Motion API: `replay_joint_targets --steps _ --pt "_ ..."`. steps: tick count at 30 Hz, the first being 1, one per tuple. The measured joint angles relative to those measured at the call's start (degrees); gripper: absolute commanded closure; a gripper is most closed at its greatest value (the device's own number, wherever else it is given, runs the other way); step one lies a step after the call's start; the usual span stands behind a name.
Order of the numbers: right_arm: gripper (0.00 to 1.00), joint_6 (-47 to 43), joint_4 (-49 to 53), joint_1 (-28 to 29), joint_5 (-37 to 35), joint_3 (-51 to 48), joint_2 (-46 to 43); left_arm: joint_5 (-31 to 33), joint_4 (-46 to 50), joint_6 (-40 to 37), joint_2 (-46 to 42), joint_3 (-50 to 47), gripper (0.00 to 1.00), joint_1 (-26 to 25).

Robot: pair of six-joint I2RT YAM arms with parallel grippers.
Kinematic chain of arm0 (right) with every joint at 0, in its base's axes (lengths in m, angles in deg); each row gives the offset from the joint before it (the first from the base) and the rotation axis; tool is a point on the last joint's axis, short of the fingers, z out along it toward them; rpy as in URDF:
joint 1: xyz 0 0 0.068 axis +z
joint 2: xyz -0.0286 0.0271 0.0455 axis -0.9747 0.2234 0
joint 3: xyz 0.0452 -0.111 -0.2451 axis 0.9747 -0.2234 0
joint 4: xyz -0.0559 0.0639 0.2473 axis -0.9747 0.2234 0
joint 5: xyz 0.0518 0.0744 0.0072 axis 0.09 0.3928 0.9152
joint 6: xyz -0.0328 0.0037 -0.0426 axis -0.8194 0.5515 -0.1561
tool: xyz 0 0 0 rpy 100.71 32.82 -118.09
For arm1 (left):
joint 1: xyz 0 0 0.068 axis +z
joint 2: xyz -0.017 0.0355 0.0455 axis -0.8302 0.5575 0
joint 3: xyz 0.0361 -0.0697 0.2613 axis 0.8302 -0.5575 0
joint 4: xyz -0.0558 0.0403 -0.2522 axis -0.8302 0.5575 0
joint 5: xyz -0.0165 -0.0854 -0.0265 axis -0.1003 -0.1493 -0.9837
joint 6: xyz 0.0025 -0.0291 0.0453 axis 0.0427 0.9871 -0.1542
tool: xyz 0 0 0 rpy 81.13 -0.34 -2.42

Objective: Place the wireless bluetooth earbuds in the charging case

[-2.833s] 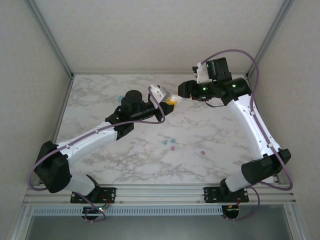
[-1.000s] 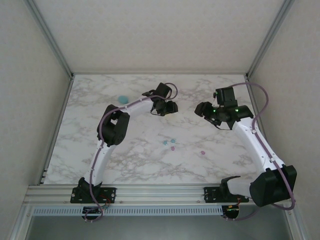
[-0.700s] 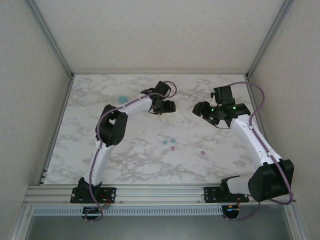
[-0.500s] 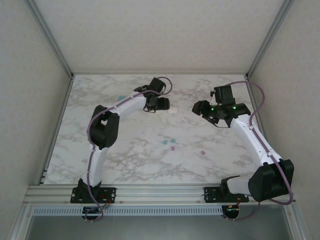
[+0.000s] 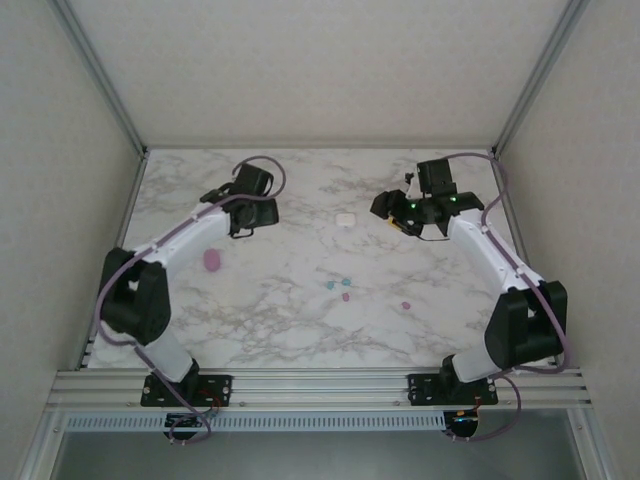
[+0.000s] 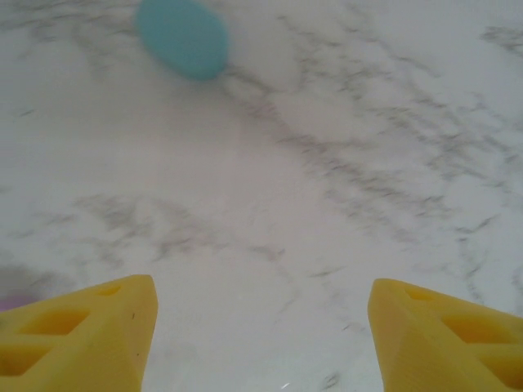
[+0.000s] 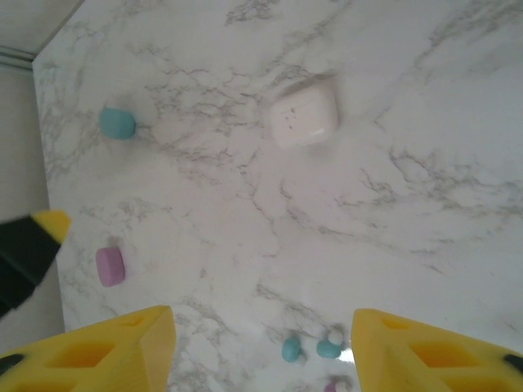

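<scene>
Both grippers hang over the back of the marble table. My left gripper (image 5: 260,214) (image 6: 261,343) stands open over bare marble, with a teal case (image 6: 181,37) ahead of it. My right gripper (image 5: 388,214) (image 7: 261,359) is open too and holds nothing. A shut white case (image 5: 346,219) (image 7: 302,118) lies between the two grippers. Two teal earbuds (image 5: 329,285) (image 7: 291,349) and a pink earbud (image 5: 346,296) lie loose mid-table. Another pink earbud (image 5: 406,305) sits to their right.
A pink case (image 5: 212,260) (image 7: 109,266) lies left of centre beside my left forearm. The teal case (image 7: 118,123) lies at the back left. Metal frame posts (image 5: 100,75) and walls close in the table on three sides.
My left arm has swung left from the middle back, its jaws widening, and the white case now lies clear of it on the table. The right gripper has come down lower.
</scene>
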Motion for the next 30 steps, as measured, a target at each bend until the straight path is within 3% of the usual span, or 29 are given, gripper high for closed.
replay_joint_targets --steps 9,12,22,30 --pt "0.39 -0.98 -2.05 0.57 2.67 6.12 5.55 4.76 1.73 3.65 -17.9 -13.92 0.19 7.19" --pt "0.39 -1.44 -3.65 0.92 -1.53 6.4 6.12 4.79 3.58 4.13 -21.2 -14.38 0.18 8.24" --pt "0.37 -1.86 -9.14 0.94 -14.12 9.88 10.69 4.72 11.02 4.13 -21.0 -8.79 0.15 11.02" --pt "0.36 -5.92 -6.03 0.94 -12.15 19.37 11.93 3.32 10.34 6.29 -21.44 -13.16 0.1 14.01"
